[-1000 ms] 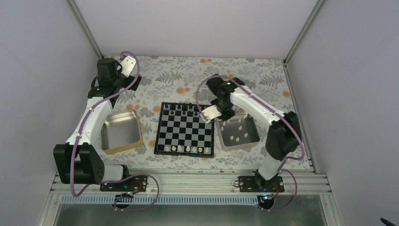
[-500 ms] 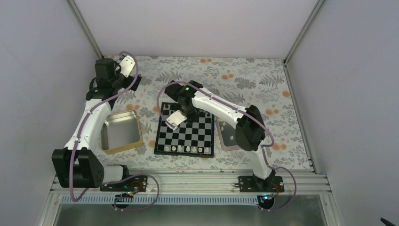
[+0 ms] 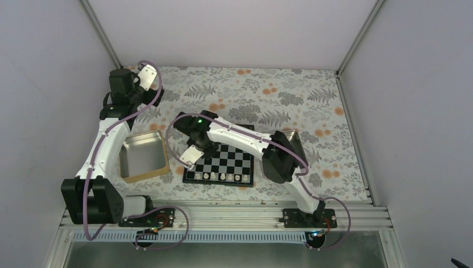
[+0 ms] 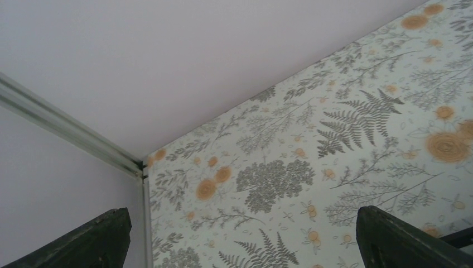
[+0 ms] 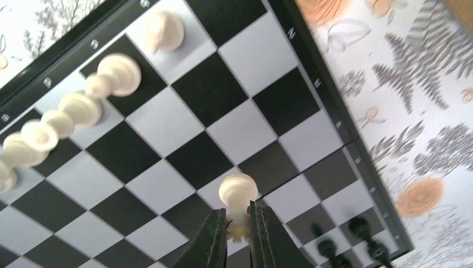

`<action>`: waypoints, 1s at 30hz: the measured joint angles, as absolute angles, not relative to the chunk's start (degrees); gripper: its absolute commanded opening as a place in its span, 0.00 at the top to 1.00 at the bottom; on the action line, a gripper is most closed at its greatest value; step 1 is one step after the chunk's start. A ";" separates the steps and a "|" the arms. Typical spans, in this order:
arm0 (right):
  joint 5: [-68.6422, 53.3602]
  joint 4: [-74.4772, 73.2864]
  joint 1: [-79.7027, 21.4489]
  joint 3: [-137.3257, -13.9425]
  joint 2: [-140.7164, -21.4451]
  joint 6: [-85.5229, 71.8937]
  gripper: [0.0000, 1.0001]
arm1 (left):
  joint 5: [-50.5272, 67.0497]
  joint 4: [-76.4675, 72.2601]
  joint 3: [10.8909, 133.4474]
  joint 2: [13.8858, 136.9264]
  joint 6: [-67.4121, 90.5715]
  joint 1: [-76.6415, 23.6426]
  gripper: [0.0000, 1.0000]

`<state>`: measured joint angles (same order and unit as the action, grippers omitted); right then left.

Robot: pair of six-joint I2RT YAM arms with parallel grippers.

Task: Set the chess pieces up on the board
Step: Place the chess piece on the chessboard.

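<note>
Top external view: right hand (image 3: 189, 160) is hanging over the left part of the small black-and-silver chequered chessboard (image 3: 226, 163), close to its left black rim. A narrow strip of floral-patterned desk (image 3: 290, 95) is separating that rim from the gold-rimmed square metal tray (image 3: 126, 167). The right arm is lying diagonally across the board's far half. Its elbow is covering most of the second square metal tray (image 3: 295, 135) at the board's right side. Far half of the desk is lying open. Left hand (image 3: 146, 75) is hanging near the far-left corner, close to the pale wall (image 3: 50, 84).

Right wrist view: right hand is clamping a small cream chess pawn (image 5: 238, 194) by its head, fingers (image 5: 215, 243) nearly together. Open squares are surrounding the pawn; cannot tell whether it is touching the board. A row of cream pieces (image 5: 72, 109) is standing along one rim. Tiny black pieces (image 5: 357, 230) are showing at lower right.

Left wrist view: the left hand's dark fingers (image 4: 89, 243) are standing wide apart, holding nothing, beside the corner post (image 4: 67, 131).

Against earlier frames: a second ago the right hand was working at the board's right edge beside the second tray, whose cream pieces were showing. Half a second ago it was crossing the far-left squares. Left arm is barely shifting.
</note>
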<state>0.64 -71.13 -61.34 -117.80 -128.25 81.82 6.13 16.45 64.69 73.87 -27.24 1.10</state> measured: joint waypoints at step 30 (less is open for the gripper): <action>-2.92 -69.84 -70.11 -122.65 -134.56 84.60 0.96 | 7.16 15.92 64.53 71.92 -27.86 4.78 0.00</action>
